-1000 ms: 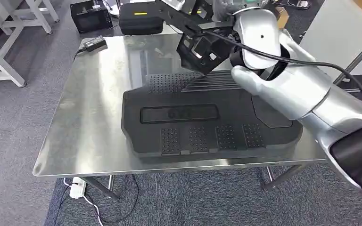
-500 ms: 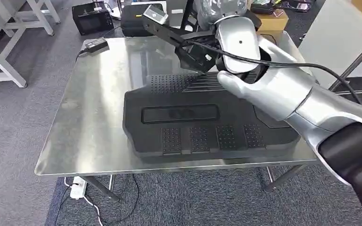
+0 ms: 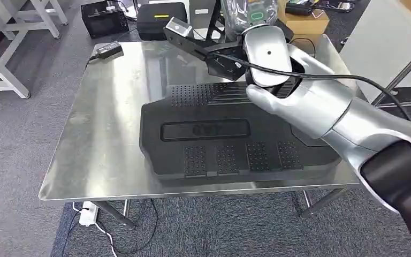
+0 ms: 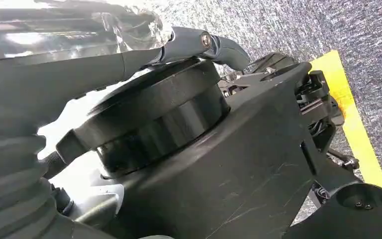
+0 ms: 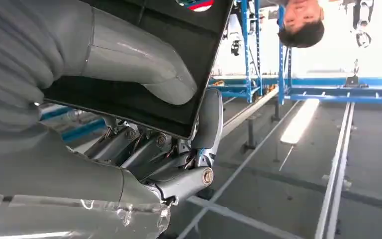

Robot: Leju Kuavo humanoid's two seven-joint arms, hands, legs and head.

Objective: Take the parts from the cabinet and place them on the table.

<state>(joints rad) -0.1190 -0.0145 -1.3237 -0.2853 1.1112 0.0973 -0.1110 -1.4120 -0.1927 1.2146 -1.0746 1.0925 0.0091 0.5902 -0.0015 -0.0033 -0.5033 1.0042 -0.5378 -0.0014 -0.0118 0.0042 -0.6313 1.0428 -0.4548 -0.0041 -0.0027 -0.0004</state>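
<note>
A large black moulded part (image 3: 230,136) lies flat on the steel table (image 3: 107,123), covering its middle and right side. My right arm reaches across it to the far edge, where my right hand (image 3: 251,13) sits under clear plastic wrap. In the right wrist view my right hand (image 5: 144,69) grips a flat black panel (image 5: 144,107), thumb on one face and the other fingers behind it. In the left wrist view my left hand (image 4: 199,42) hangs above grey carpet and holds nothing.
A black power adapter (image 3: 107,50) lies at the table's far left corner. Black boxes (image 3: 104,19) and a cardboard box (image 3: 302,21) stand on the floor beyond. A white table frame (image 3: 5,69) is at the left, a power strip (image 3: 88,213) lies under the table. A person (image 5: 303,20) stands near.
My right arm has moved only slightly, taking the hand a little lower. The large black part has not moved.
</note>
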